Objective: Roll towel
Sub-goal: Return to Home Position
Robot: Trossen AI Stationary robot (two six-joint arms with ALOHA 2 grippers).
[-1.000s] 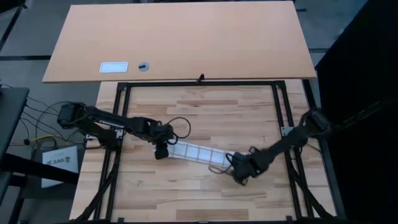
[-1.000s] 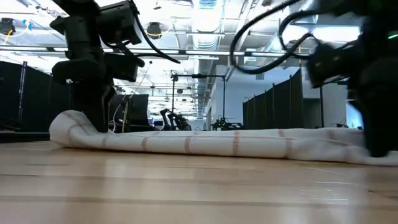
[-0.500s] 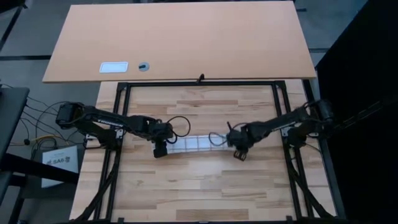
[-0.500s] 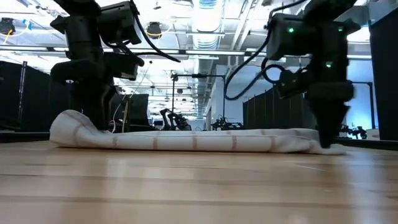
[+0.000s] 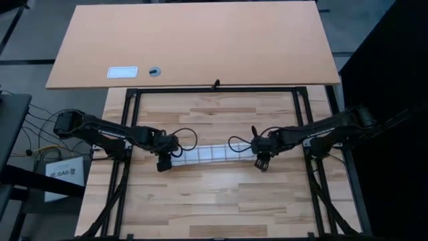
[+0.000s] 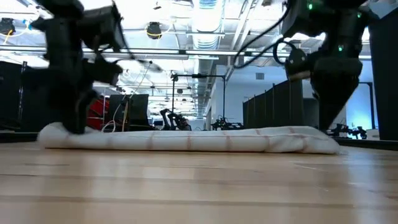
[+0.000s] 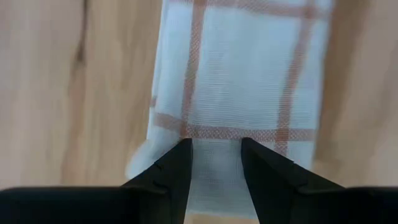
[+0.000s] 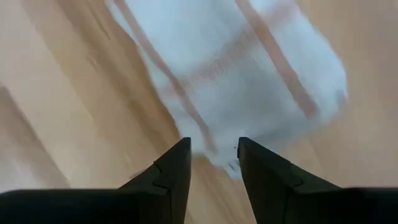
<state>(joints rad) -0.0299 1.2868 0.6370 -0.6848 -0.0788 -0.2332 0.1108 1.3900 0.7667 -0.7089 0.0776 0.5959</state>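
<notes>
- Your towel [image 5: 212,154] is lying rolled into a long, thin roll across the middle of the wooden surface [image 5: 214,204], running from your left arm's side to your right arm's side.
- In the low view the towel [image 6: 186,139] is resting flat on the boards as a low white ridge, with faint reddish lines crossing it.
- Your left tool [image 5: 162,164] is sitting at the roll's left end. In the low view, the left tool [image 6: 73,123] is reaching down to that end, and whether it is touching the cloth is not clear.
- Through the left wrist view, the left tool [image 7: 216,144] is showing its fingers [image 7: 174,177] narrowly parted, with the checked towel [image 7: 242,81] lying just beyond the tips.
- Your right tool [image 5: 262,163] is sitting at the roll's right end. In the low view, the right tool [image 6: 328,121] is hanging just above the cloth there.
- Through the right wrist view, the right tool [image 8: 214,144] is likewise showing a narrow gap between its fingers [image 8: 171,177], with the towel's end [image 8: 236,68] lying just past them.
- Beyond the surface, a paler board [image 5: 200,40] is carrying a small white label [image 5: 122,72].
</notes>
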